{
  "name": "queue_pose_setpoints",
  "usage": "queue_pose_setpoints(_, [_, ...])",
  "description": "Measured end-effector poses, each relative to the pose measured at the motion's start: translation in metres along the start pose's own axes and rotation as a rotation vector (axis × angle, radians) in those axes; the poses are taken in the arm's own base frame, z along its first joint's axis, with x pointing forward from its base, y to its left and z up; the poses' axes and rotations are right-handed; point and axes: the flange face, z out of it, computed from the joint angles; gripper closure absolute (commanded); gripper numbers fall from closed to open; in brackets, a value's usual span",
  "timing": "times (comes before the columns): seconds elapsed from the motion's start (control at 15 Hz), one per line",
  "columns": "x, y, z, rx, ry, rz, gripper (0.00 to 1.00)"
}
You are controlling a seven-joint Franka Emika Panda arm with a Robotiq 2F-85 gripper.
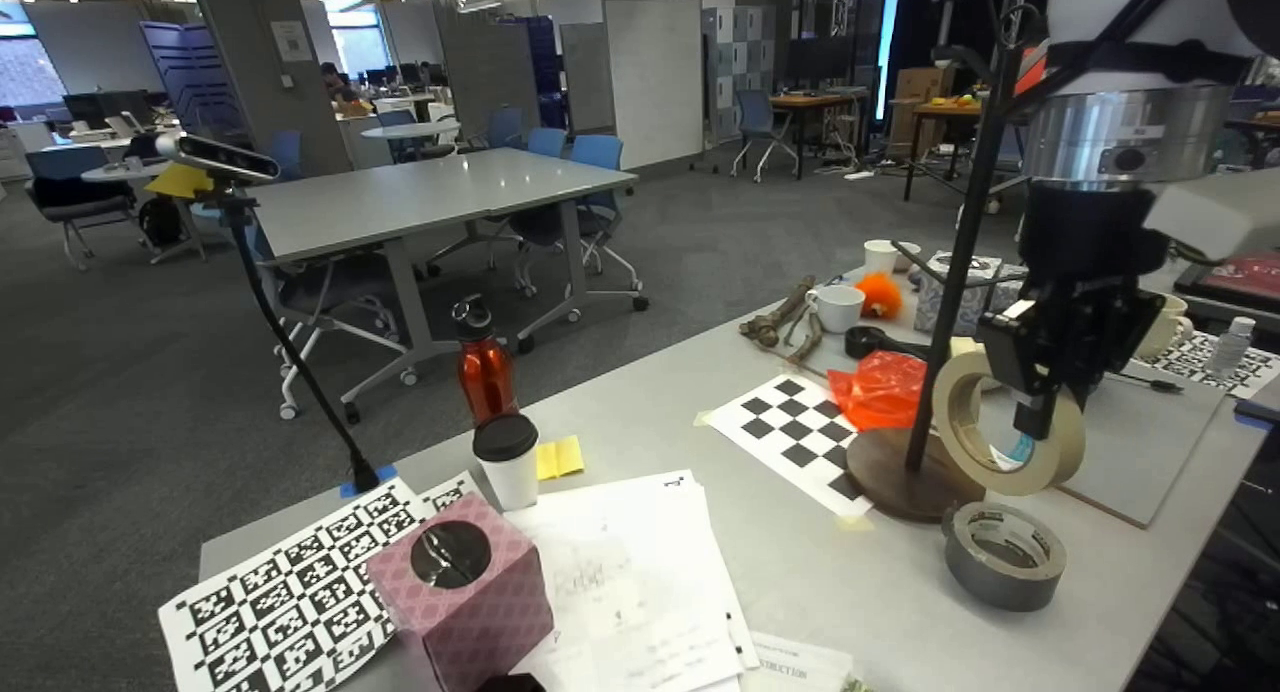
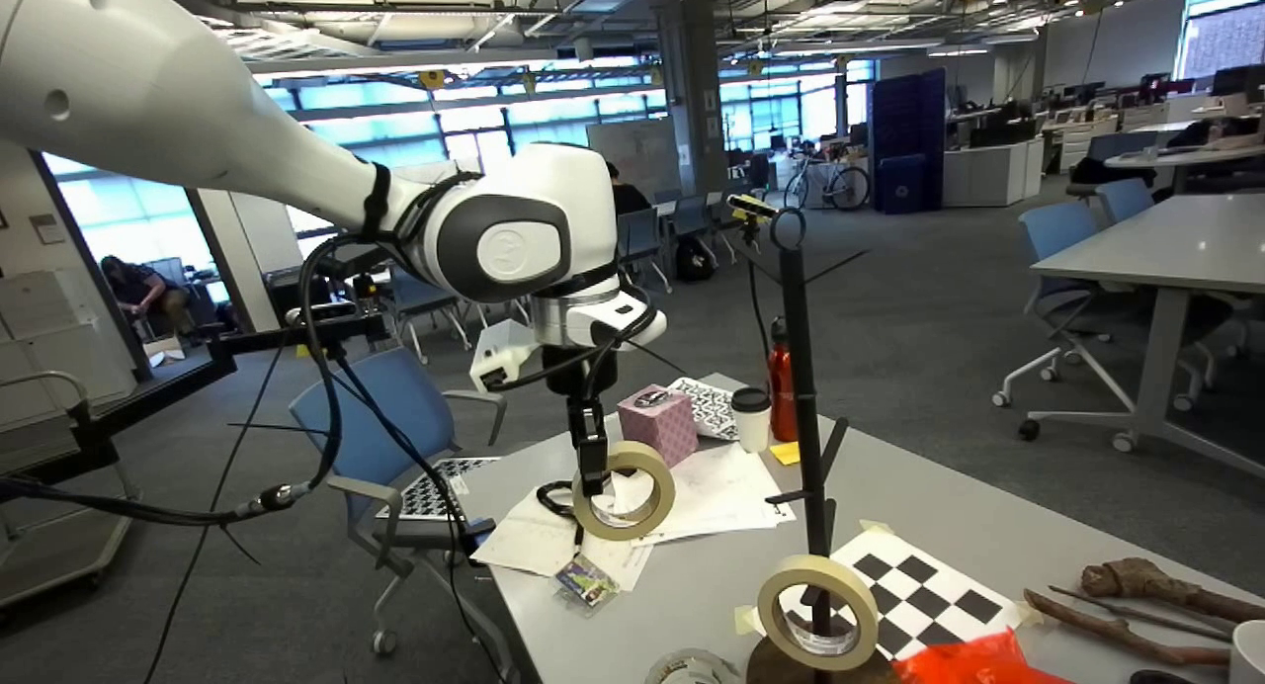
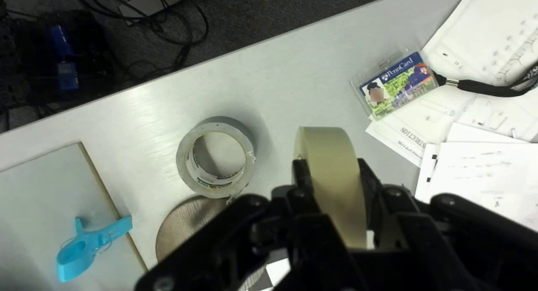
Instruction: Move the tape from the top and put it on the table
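On the satiny tabletop [image 3: 290,80], in the wrist view, a plastic-sleeved card [image 3: 397,87] at right reads "PennCard"; the gripper [image 3: 333,171] clamps a cream tape roll [image 3: 336,190] by its rim.

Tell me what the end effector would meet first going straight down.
Probably the tabletop, between the grey tape roll and the papers; the cream tape in the end effector would touch it first. Depth leaves the exact spot unclear.
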Motion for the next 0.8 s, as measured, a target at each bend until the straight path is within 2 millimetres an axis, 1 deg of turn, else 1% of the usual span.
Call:
queue_pose_setpoints(0.33, [0.002,-0.029,0.005,0.029,0.003,-0.028,0.93])
queue_pose_setpoints(0.4, [0.002,-0.034,0.007,0.029,0.0,-0.036,0.71])
queue_pose_setpoints(0.53, [-0.002,-0.043,0.009,0.039,-0.01,-0.046,0.71])
queue_pose_setpoints(0.73, [-0.003,-0.046,0.009,0.041,-0.011,-0.05,0.71])
queue_pose_setpoints(0.8, [-0.003,-0.046,0.009,0.041,-0.011,-0.05,0.93])
